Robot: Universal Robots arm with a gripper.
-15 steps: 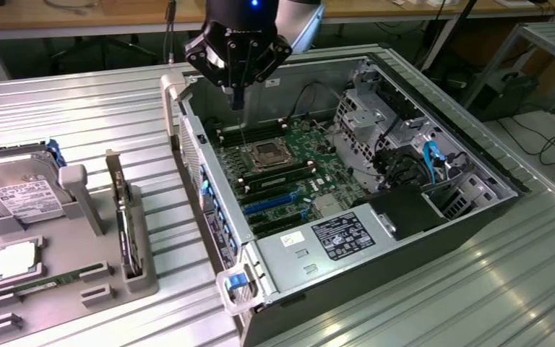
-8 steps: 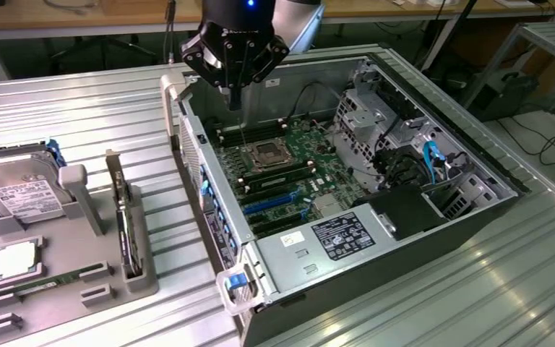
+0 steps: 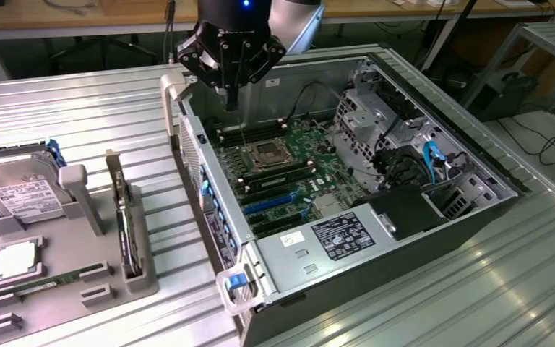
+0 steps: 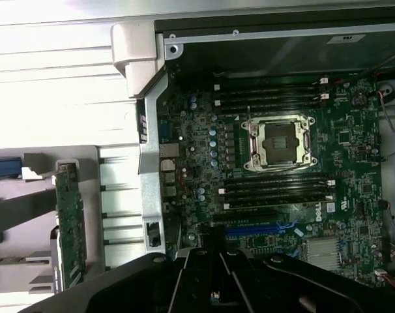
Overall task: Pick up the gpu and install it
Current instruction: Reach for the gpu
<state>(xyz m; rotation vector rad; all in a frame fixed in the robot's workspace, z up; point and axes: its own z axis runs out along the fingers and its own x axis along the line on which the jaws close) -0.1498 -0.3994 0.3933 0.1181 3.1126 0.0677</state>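
Grey ribbed metal makes the tabletop (image 3: 84,116). A big black computer case (image 3: 480,217) lies open in the middle of it, and inside you can see the green motherboard (image 3: 297,170). The board has a square socket (image 3: 266,155) and some blue slots (image 3: 272,204). A silver power box (image 3: 331,238) with a dark label sits at the end of the case nearest the exterior view's camera.

The black pincer (image 3: 231,105) hangs over the far end of the case, above the motherboard and close to the case wall on the exterior view's left. Its fingers are pressed together and it is holding nothing.

A grey holder (image 3: 66,303) sits by the tabletop's edge on the exterior view's left, beside the case but not touching it. The gpu (image 3: 123,217) (image 4: 70,222) is in this holder. It stands on its thin edge in a slot along the side of the holder nearest the case. One end has a pale metal strip that sticks up. The gpu is well apart from the pincer.

In the same holder, a silver hard drive (image 3: 22,195) with a white label leans at the far end. A small green memory stick (image 3: 61,278) stands on its long edge nearer the front.
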